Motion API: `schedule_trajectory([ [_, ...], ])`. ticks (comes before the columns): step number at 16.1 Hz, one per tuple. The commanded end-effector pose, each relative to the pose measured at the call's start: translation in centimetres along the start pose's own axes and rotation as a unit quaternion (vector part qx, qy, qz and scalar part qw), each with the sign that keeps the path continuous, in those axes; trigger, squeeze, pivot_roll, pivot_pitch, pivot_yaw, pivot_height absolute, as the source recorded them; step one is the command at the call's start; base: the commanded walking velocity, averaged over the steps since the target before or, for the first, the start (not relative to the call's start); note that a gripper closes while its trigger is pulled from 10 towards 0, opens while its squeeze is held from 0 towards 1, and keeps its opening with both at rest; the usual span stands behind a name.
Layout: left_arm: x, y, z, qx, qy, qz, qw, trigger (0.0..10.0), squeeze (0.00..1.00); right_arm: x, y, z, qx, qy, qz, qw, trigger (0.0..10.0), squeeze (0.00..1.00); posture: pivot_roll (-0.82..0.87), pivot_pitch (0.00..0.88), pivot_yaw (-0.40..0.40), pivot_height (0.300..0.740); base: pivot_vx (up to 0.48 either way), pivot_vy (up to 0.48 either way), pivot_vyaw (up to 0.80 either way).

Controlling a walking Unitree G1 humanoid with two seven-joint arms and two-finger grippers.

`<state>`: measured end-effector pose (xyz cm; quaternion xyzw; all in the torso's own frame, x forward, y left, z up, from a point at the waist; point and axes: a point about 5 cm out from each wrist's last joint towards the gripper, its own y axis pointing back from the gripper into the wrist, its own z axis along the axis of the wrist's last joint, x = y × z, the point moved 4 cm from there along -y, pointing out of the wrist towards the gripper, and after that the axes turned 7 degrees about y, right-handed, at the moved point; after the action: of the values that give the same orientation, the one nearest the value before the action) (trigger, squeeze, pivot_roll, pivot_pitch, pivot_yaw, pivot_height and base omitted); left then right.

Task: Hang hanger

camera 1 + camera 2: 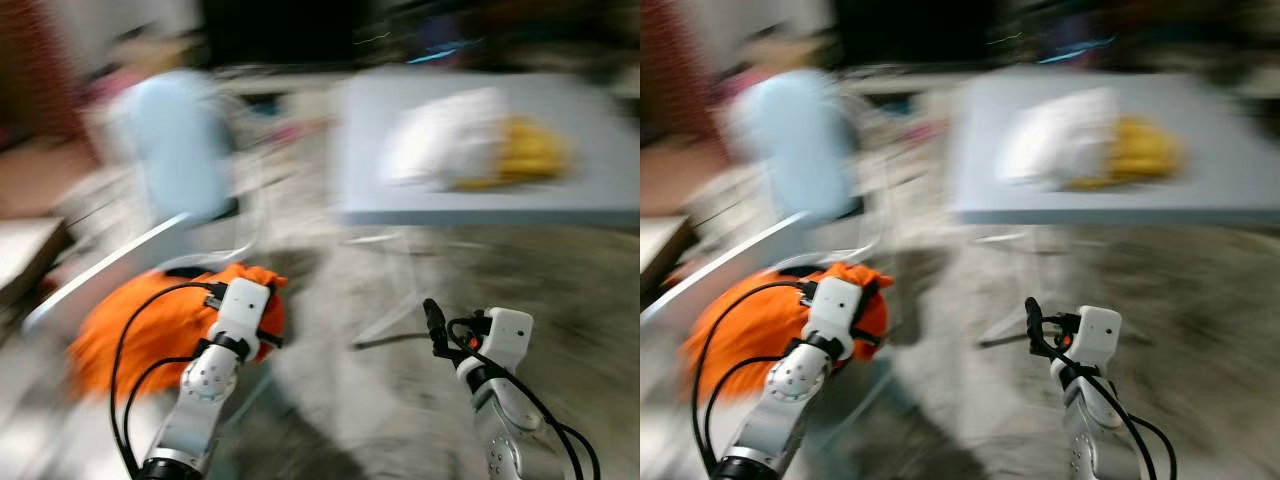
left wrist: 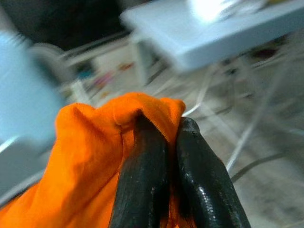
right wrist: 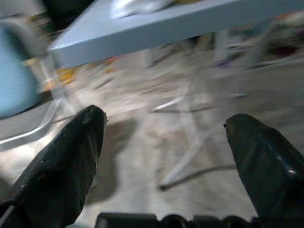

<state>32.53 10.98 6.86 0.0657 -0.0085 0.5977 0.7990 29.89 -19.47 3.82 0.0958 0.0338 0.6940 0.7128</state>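
The pictures are blurry, but a big grey table [image 1: 590,180] stands ahead with a white and yellow cloth pile [image 1: 470,145] near its front edge. Low on the left, the left gripper [image 2: 164,142] has its fingers pressed together, pinching a bright orange cloth [image 2: 90,161]. The right gripper [image 3: 164,133] hangs spread wide over the grey floor [image 3: 156,128]; I cannot make out a hanger.
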Motion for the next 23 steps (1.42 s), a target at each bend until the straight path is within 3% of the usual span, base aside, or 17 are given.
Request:
schedule_trajectory([
  [1,-0.7,-0.3,1.2,-0.026,0.013,-0.015,0.999,10.0,0.0,-0.3,-0.3,0.8,-0.008,0.006,-0.002,1.0,10.0,0.0,-0.09,0.0,0.049,0.74,0.386,0.0,0.0],
  [8,-0.5,-0.1,1.4,-0.031,0.026,-0.014,0.999,10.0,0.0,0.3,-0.5,0.8,-0.006,0.012,0.007,1.0,10.0,0.0,-0.07,0.0,0.04,0.74,0.388,0.281,0.0],
  [15,-1.2,0.2,1.2,-0.033,0.037,-0.025,0.998,10.0,0.0,0.5,-1.0,0.8,0.001,0.025,0.015,1.0,10.0,0.0,-0.04,0.0,0.007,0.74,0.0,0.0,0.0],
  [23,0.1,1.2,0.7,-0.031,0.06,0.021,0.998,10.0,0.0,1.3,-2.4,1.1,0.013,0.041,0.041,0.998,10.0,0.0,0.01,0.0,-0.044,0.74,0.0,0.0,-0.06],
])
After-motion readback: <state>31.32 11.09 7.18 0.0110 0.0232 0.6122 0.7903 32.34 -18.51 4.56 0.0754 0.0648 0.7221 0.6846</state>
